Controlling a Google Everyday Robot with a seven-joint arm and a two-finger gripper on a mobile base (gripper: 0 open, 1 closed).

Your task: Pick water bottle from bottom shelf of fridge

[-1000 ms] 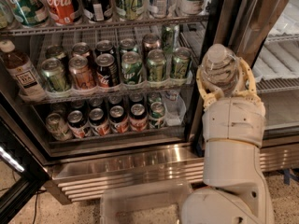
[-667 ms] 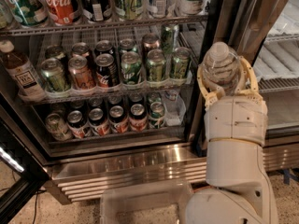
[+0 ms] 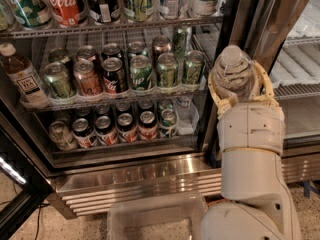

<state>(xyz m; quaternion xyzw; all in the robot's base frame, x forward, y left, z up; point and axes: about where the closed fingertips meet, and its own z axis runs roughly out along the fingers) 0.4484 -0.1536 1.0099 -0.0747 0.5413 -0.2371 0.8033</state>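
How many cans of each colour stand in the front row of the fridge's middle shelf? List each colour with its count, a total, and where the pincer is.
Green cans: 4
Orange-red cans: 1
Black cans: 1
Total: 6
Pincer: outside the fridge, right of its shelves, gripping the water bottle.

cans (image 3: 126, 126) on bottom shelf (image 3: 125, 145) | claw (image 3: 239, 85) around water bottle (image 3: 231, 66), right of it, outside fridge (image 3: 150, 173)

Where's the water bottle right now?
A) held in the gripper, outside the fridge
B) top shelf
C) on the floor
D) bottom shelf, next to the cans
A: the gripper holds the water bottle upright between its jaws, outside the fridge, off the bottom shelf.
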